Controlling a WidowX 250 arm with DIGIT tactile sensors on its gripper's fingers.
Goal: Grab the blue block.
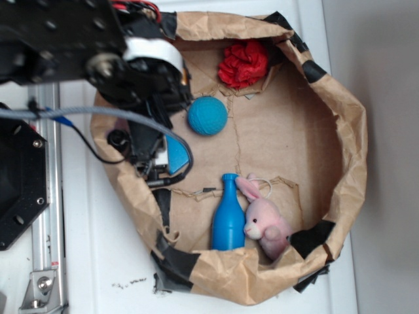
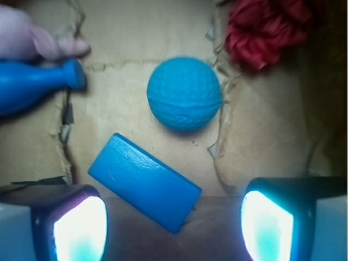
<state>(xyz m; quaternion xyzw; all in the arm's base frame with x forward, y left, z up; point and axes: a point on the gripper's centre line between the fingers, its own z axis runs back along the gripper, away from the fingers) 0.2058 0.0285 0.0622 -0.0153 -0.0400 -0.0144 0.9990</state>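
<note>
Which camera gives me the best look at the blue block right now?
The wrist view: the blue block lies flat and tilted on the cardboard, nearly whole, between the open jaws. In the exterior view the arm covers most of it; only a blue sliver shows.

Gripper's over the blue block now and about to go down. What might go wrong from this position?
1. The blue block lies diagonal between the open gripper fingers, so closing may catch corners and twist it out.
2. The teal ball sits close beyond the block; a nudge might roll it.
3. In the exterior view the arm hides most of the block, so only the wrist view can confirm the grip.
</note>
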